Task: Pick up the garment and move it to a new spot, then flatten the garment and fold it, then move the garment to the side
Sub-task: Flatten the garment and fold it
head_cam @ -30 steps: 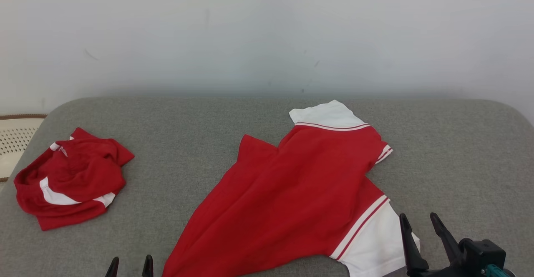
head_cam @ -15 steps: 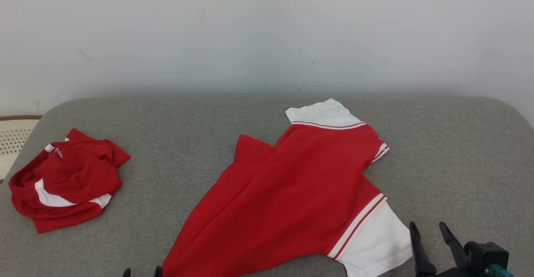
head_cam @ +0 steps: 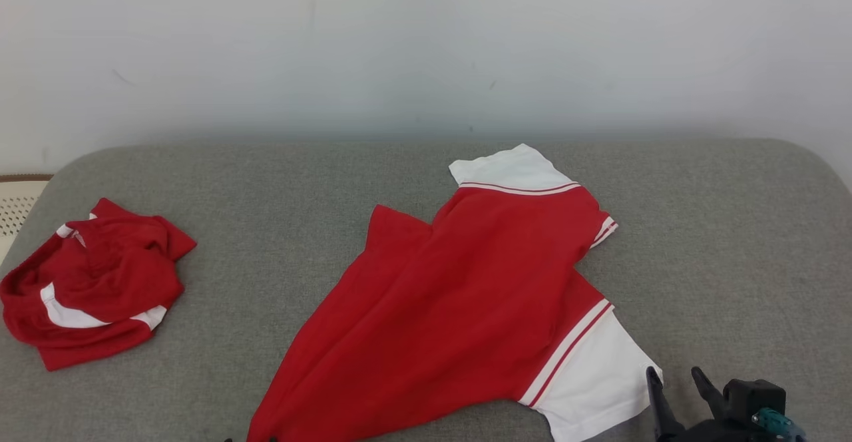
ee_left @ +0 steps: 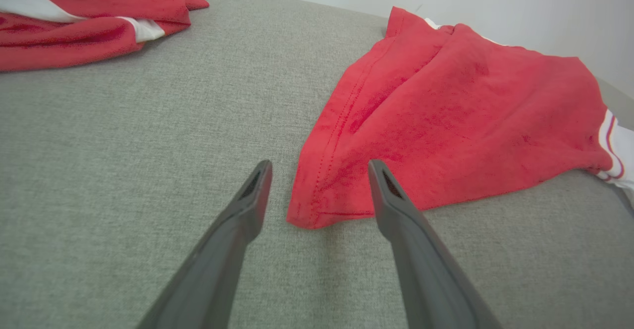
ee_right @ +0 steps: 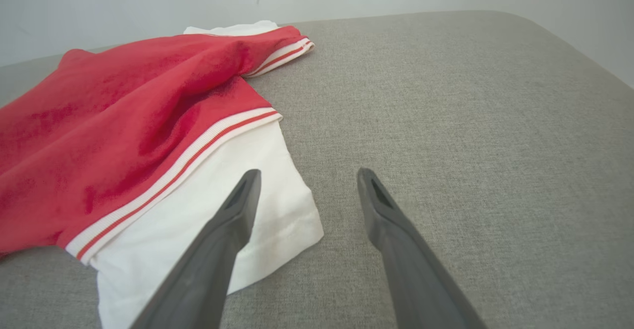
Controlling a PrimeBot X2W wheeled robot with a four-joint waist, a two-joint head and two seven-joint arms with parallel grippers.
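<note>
From the head, the red shirt (head_cam: 466,295) lies spread out on the grey cushion (head_cam: 732,242), near the middle. The right gripper (head_cam: 673,383) is at the bottom right, wide open and holding nothing. It is just beside the shirt's near white sleeve (head_cam: 592,375). Another red shirt (head_cam: 93,282) lies bunched up far to the left.

From the left wrist, the left gripper (ee_left: 319,168) is wide open and empty. The bottom corner of the spread shirt lies on the cushion between its two fingers. I cannot tell if they touch it.

From the right wrist, the corner of the white sleeve lies between the open fingers, and one finger is over the sleeve.

A second ago the whole head picture sat a bit differently, so the camera moved. The shirt has kept its shape. The right gripper now shows lower in the picture.
</note>
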